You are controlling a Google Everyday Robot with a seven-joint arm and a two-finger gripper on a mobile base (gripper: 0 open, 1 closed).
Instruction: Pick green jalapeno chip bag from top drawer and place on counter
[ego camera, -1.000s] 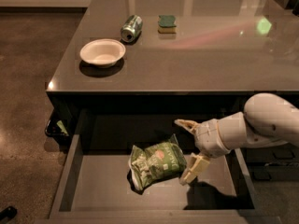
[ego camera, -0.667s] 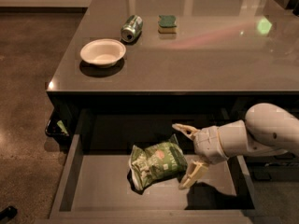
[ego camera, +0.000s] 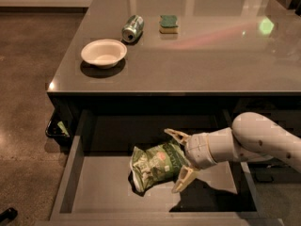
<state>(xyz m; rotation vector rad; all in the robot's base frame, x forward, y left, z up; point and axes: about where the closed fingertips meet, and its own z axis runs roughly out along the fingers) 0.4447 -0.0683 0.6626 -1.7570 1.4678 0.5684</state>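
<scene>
The green jalapeno chip bag (ego camera: 153, 166) lies crumpled in the middle of the open top drawer (ego camera: 99, 192), on its flat grey bottom. My gripper (ego camera: 178, 161) reaches in from the right on a white arm. Its two tan fingers are spread, one above the bag's right end and one below it, so the bag's right edge sits between them. The fingers are not closed on the bag. The counter (ego camera: 197, 60) stretches above the drawer, glossy and dark grey-brown.
On the counter stand a white bowl (ego camera: 103, 52), a green soda can (ego camera: 132, 28) lying on its side, and a green-topped yellow sponge (ego camera: 168, 23). The strip of drawer left of the bag is bare grey floor. Brown floor lies to the left.
My gripper and arm have moved left and slightly down, so the spread fingers now straddle the bag's right end. The bag has stayed in place.
</scene>
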